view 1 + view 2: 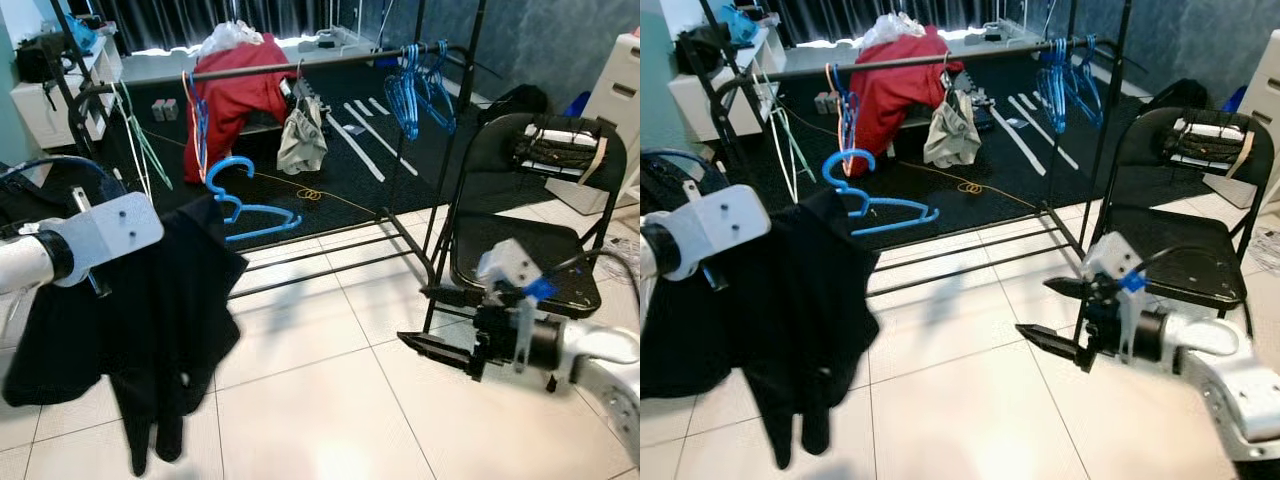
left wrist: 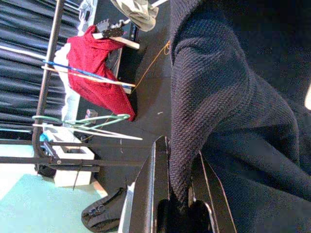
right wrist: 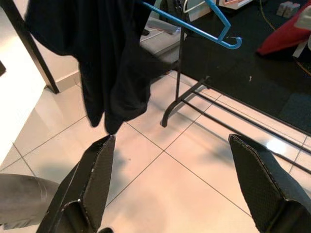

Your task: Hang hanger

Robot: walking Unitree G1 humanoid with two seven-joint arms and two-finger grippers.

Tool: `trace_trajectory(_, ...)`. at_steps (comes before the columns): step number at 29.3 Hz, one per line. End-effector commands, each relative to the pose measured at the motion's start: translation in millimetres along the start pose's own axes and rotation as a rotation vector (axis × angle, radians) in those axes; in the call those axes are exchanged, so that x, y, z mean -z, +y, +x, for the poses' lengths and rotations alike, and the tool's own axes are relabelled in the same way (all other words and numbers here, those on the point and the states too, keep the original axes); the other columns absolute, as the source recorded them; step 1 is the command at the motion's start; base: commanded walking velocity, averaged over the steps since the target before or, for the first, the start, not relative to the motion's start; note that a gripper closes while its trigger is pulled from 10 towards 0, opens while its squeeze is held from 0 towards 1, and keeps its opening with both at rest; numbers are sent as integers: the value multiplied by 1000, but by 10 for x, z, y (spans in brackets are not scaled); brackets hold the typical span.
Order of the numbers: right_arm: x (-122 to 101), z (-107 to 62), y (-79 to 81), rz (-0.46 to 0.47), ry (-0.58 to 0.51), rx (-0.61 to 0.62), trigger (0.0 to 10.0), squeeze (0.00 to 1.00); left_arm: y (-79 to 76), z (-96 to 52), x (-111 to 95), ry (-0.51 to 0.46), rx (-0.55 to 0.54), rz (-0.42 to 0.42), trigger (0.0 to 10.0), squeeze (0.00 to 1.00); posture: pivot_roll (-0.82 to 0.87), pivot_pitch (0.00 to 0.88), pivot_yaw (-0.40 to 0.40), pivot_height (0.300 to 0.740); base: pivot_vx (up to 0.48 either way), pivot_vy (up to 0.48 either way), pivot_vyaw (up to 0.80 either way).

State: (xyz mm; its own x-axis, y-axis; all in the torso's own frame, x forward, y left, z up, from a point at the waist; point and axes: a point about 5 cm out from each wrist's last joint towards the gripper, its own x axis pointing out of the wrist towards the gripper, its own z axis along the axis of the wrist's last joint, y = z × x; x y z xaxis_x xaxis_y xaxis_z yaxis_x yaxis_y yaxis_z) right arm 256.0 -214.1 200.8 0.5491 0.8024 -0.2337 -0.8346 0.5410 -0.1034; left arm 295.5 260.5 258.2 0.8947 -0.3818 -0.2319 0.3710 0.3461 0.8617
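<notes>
A black knit garment [image 1: 170,320] hangs from my left arm at the left, draped on a blue hanger [image 1: 245,212] whose hook and one arm stick out toward the rack. In the left wrist view my left gripper [image 2: 181,194] is shut on a fold of that fabric [image 2: 214,97]. Low at the right, in front of the chair, my right gripper [image 1: 435,322] stands open with nothing between its fingers. The right wrist view looks across the tiles at the garment [image 3: 107,58] and the hanger [image 3: 194,24]. The black rail [image 1: 300,65] of the clothes rack runs across the back.
On the rail hang a grey garment [image 1: 302,140] and several blue hangers [image 1: 415,90]; a red garment lies behind the rack. The rack's base bars [image 1: 330,262] lie low on the tiles. A black folding chair [image 1: 540,235] stands right, behind my right gripper. White shelving [image 1: 60,85] is far left.
</notes>
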Motion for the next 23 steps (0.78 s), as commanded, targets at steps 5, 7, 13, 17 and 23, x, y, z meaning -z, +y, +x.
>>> trace_trajectory(5, -399, 18, -185, -65, -172, 117, 10000, 0, -60, -15, -368, -188, 162, 75, 10000, 0, -83, 15, 50, 740, 0, 0, 0)
trace_trajectory(7, -432, 34, -198, -65, -191, 116, 10000, 0, -103, -13, -431, -225, 197, 73, 10000, 0, -83, 15, 50, 740, 0, 0, 0)
trace_trajectory(13, -371, 181, -19, -77, -146, -73, 10000, 0, -233, -54, -603, -326, 319, 78, 10000, 0, -78, 12, 50, 740, 0, 0, 0)
trace_trajectory(17, -362, 264, 29, -93, -122, -132, 10000, 0, -262, -56, -719, -390, 353, 100, 10000, 0, -75, 9, 47, 740, 0, 0, 0)
trace_trajectory(23, -360, 395, 264, -26, -123, -322, 10000, 0, -334, -25, -877, -474, 408, 123, 10000, 0, -76, 12, 44, 740, 0, 0, 0)
